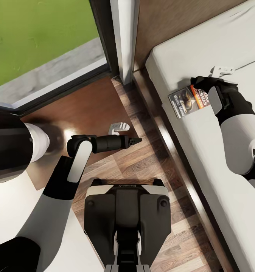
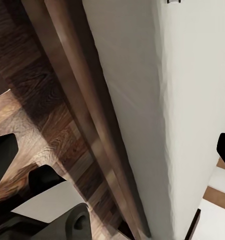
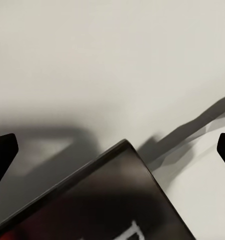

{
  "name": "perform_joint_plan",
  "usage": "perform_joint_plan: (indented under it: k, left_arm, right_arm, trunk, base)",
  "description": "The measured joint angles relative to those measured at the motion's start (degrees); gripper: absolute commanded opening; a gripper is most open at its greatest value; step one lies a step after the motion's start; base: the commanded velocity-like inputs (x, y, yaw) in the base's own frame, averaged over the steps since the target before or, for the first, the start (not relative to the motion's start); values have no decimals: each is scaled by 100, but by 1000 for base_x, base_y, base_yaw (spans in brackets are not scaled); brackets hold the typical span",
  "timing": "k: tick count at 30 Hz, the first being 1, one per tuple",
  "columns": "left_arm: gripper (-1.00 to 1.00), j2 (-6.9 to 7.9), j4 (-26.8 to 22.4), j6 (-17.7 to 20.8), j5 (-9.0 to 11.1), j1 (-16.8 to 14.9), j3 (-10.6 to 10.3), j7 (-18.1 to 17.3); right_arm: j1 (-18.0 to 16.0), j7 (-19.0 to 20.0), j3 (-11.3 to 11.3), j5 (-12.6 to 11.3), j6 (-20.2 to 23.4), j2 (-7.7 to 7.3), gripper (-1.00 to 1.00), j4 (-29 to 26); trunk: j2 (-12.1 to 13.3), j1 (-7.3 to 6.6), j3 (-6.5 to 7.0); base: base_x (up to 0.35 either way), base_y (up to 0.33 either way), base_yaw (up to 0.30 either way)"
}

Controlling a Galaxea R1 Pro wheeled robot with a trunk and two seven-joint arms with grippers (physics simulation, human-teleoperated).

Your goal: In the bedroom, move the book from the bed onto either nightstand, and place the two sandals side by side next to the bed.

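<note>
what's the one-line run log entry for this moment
phase: reaching for book | right end effector: open, over book on bed | left end effector: above floor, holding nothing

- Head view was bright and unevenly lit; daylight entered through the window (image 1: 48, 49) at upper left
- A glare spot sat on the dark brown surface (image 1: 69, 134) below the window
- The mattress (image 1: 218, 49) was pale, near overexposure, with soft creases
- Left wrist view: floor (image 2: 22, 115) dim, mattress side (image 2: 142, 100) shaded
- Right wrist view: the book (image 3: 102, 205) was blurred, its lettering unreadable; soft grey shadows lay around it
</note>
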Motion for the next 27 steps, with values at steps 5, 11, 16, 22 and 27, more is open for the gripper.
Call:
perform_joint_plan:
  k: [5, 11, 16, 22, 27]
  left_arm:
    - [100, 0, 0, 0, -2, 0, 0, 0]
    - [100, 13, 0, 0, -2, 0, 0, 0]
    - [100, 17, 0, 0, 0, 0, 0, 0]
    - [100, 18, 0, 0, -1, 0, 0, 1]
    - [100, 18, 0, 0, -2, 0, 0, 0]
  right_arm:
    - [-2, -2, 1, 10, 3, 0, 100, -3]
    - [-1, -2, 2, 14, 0, 0, 100, -3]
    - [0, -5, 7, 13, 1, 0, 100, -4]
    - [-3, -3, 5, 22, 7, 0, 100, -3]
    - [0, -5, 5, 18, 1, 0, 100, -5]
  trunk:
    - [1, 0, 0]
    - [1, 0, 0]
    - [0, 0, 0]
    - [0, 0, 0]
    - [0, 0, 0]
  base:
    - [0, 0, 0]
    - [0, 0, 0]
    - [0, 0, 0]
    - [0, 0, 0]
    - [0, 0, 0]
